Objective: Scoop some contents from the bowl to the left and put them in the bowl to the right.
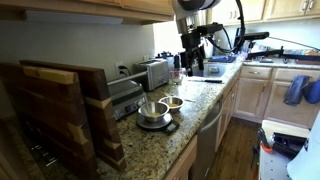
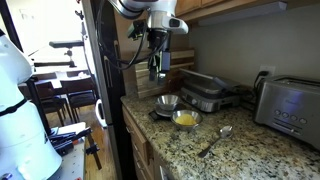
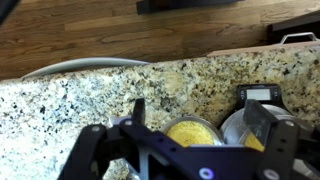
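Wrist view looks down past the gripper (image 3: 186,152), its jaws spread wide with nothing between them, onto the speckled desk (image 3: 90,100). The two steel bowls sit side by side near the desk's front edge. The larger bowl (image 2: 166,102) rests on a small black scale (image 2: 160,113), and something yellowish shows inside it. The smaller bowl (image 2: 186,119) just beside it shows a yellowish fill. In an exterior view a spoon (image 2: 215,140) lies flat on the desk, apart from the bowls, between them and the toaster (image 2: 290,105).

To my eye the step in hand is fetching that spoon, since nothing can be scooped bare-jawed and the arm hangs over the bowls, not over the spoon. I would carry the gripper along the desk clear above the smaller bowl. Then I would turn the wrist so the jaws straddle the handle across its width. The descent needs to go almost to the stone, because the handle lies so low. Pinching well up the handle would leave the scoop end free. A thin handle on polished stone will likely skate if one jaw touches first, so closing should be slow and centred.
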You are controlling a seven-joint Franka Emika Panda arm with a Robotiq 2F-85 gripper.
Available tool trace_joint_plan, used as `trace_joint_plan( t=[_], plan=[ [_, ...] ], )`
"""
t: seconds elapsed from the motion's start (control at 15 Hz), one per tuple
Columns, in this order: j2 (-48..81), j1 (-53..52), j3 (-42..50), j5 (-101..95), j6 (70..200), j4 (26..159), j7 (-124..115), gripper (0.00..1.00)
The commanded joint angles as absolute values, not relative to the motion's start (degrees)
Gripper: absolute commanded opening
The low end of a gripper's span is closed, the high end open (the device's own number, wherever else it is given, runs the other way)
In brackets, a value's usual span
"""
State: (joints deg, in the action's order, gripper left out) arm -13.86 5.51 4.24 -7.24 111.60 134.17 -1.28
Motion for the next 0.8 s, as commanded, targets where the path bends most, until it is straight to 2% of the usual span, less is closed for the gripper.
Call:
trace_joint_plan(
  t=[0.0, 0.33, 0.73],
  plan=[
    [-13.8, 5.4, 4.3, -7.3, 111.5, 134.1, -1.3, 1.0],
    [-10.9, 7.8, 6.8, -9.1, 116.1, 132.5, 1.0, 1.0],
    [-1.5, 10.3, 11.5, -7.5, 125.2, 128.0, 11.6, 1.0]
  ],
)
